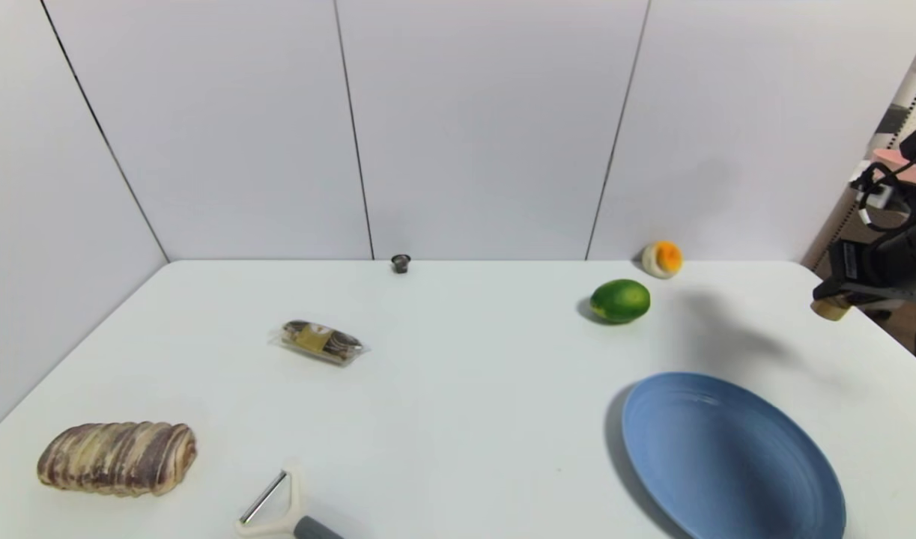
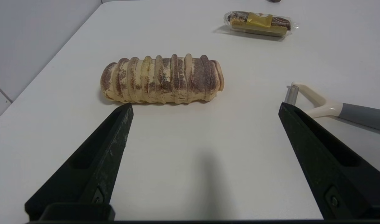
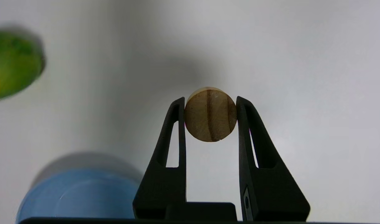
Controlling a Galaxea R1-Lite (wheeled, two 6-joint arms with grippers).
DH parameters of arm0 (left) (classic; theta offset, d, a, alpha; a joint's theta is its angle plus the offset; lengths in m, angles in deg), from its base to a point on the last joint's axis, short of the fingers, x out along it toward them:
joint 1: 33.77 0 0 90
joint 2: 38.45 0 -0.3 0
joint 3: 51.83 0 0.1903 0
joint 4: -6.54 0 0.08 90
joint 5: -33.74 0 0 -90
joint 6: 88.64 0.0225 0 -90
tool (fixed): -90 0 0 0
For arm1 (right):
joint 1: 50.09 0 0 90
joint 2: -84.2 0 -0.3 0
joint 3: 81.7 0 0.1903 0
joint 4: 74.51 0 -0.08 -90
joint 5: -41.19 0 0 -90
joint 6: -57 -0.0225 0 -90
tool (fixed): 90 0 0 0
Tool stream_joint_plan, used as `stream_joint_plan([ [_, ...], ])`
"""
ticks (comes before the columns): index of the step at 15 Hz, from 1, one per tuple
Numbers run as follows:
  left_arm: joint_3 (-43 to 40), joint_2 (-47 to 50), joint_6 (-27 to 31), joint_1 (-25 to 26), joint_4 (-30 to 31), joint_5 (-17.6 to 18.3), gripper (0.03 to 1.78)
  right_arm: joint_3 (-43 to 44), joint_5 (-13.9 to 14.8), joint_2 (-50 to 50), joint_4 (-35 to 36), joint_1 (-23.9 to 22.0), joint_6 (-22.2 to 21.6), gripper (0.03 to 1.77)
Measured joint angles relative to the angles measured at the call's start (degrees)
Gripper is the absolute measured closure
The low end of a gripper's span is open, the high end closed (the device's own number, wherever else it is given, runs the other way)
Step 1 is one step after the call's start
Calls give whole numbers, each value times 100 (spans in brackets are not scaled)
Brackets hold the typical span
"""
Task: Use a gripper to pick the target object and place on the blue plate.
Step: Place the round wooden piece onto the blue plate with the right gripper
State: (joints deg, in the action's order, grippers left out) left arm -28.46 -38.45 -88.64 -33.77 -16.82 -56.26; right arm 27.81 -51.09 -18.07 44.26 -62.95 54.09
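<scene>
Nearest the head camera, a white-and-grey peeler (image 1: 281,516) is lying at the front edge of the white surface (image 1: 458,389), with a striped bread roll (image 1: 117,458) sitting to its left and a wrapped snack bar (image 1: 321,341) resting farther back. Over on the right, the right pincer (image 1: 832,298) is hanging in the air above the surface's right edge, its two black fingers (image 3: 174,124) closing firmly on the flat-ended wooden cylinder (image 3: 210,114), which is being held clear of the surface with its grain stripes facing the wrist camera. That cylinder (image 1: 830,307) is showing as a small tan stub at the pincer's tip in the head view, well apart from the blue plate (image 1: 731,457), which is waiting nearer the robot on the right side. A green fruit (image 1: 620,300) and an orange-and-cream ball (image 1: 663,259) are sitting behind the plate, and a tiny dark cup (image 1: 401,263) is standing by the back wall. The left pincer (image 2: 205,109) is idling wide open and holding nothing, low over the surface just in front of the bread roll (image 2: 162,79). Judging by this, the pick appears done; what is remaining is carrying the cylinder over the plate (image 3: 81,193), lowering it and letting go.
</scene>
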Motion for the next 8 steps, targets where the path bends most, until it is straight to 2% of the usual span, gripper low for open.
stream_joint_plan([
  [4,0,0,0,0,0,0,12,-1219,-15,1002,74,791,7,135],
  [8,0,0,0,0,0,0,12,-2445,-13,1734,752,1475,17,135],
])
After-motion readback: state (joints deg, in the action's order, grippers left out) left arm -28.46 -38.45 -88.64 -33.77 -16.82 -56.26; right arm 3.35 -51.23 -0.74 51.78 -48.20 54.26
